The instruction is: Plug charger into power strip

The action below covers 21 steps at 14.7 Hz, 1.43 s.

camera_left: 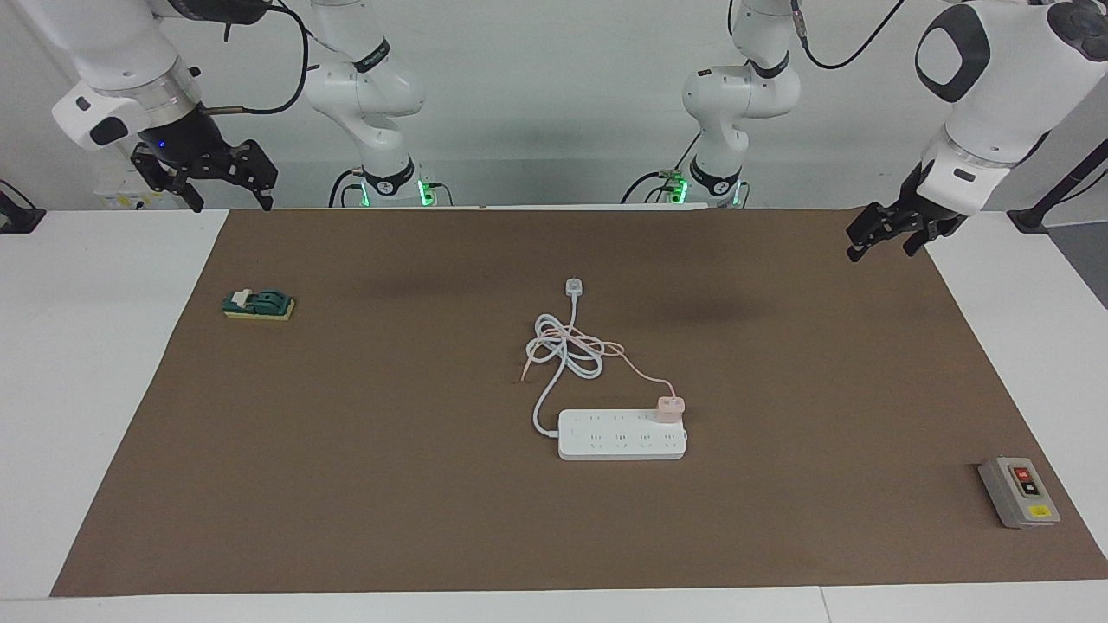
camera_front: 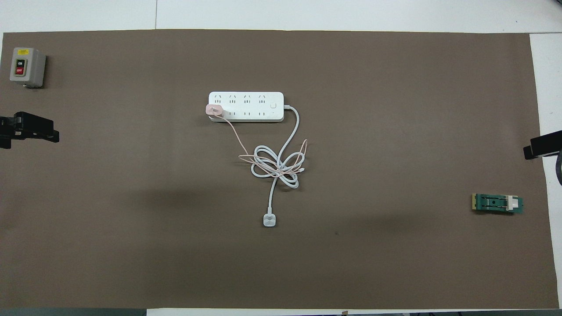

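In the facing view, the long flat white power strip (camera_left: 622, 434) lies mid-mat on the brown paper mat (camera_left: 389, 484), and the small pale pink cube-shaped charger (camera_left: 670, 407) sits on its corner toward the left arm's end, on the row nearer the robots. Its thin pink cable (camera_left: 636, 368) runs into the thick white coiled cord (camera_left: 563, 346), nearer the robots. The left gripper (camera_left: 883, 242) hangs released over the mat's edge; the right gripper (camera_left: 227, 199) hangs released by the opposite edge. From overhead, the charger (camera_front: 214, 110) sits on the strip (camera_front: 246, 106). A grey box with red and black buttons (camera_front: 27, 66) sits toward the left arm's end, a green switch block (camera_front: 497, 203) toward the right arm's.
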{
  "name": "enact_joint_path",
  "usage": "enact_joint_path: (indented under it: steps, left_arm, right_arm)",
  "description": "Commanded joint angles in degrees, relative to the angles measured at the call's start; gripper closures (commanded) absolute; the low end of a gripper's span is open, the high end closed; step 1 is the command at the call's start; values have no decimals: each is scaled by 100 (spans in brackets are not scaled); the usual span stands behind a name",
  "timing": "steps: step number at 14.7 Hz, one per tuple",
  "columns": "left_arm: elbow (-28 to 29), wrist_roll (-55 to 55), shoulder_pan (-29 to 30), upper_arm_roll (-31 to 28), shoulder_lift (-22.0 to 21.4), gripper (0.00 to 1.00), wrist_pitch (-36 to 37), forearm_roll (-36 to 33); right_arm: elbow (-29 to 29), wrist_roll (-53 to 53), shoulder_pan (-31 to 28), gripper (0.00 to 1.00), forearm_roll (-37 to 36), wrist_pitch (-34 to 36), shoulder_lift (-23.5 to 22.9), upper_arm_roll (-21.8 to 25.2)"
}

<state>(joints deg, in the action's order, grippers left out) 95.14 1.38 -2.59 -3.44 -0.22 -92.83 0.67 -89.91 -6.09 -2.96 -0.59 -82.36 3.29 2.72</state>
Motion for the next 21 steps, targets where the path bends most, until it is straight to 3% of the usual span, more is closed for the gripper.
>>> enact_joint_path:
  steps: [1,21]
  left_arm:
    - [-39,-85,-14,54,13,0,-16,-190]
    - [-206,-367,-75,133,13,0,37,-6]
  right_arm:
    - [-149,20,-82,0,-99,-17,128,-78]
    - [-149,20,-56,0,-108,-35,128,-78]
